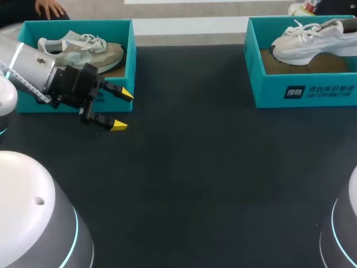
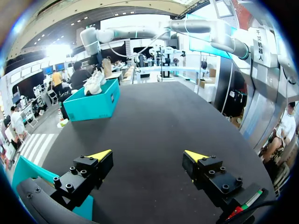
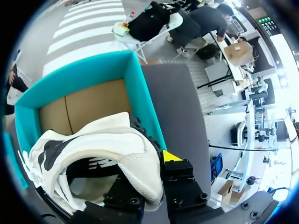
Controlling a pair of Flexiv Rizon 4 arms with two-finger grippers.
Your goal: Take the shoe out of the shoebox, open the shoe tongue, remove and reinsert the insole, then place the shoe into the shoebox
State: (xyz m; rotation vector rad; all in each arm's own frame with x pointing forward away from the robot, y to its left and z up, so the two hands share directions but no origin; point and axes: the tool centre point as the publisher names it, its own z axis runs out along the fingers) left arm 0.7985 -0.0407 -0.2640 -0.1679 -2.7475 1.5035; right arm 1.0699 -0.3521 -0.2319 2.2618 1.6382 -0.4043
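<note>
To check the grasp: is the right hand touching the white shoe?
Touching. In the right wrist view the right hand pinches the heel of the white shoe between its fingers.

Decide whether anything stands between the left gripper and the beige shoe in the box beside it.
Yes. The teal shoebox's front wall stands between them: the left gripper, open, hangs outside it, the beige shoe lies inside. From above, nothing visible covers the shoe.

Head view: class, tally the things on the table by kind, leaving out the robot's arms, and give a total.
Shoeboxes: 2 (left shoebox, right shoebox)
Shoes: 2 (beige shoe in the left one, white shoe in the right one)
Total: 4
</note>
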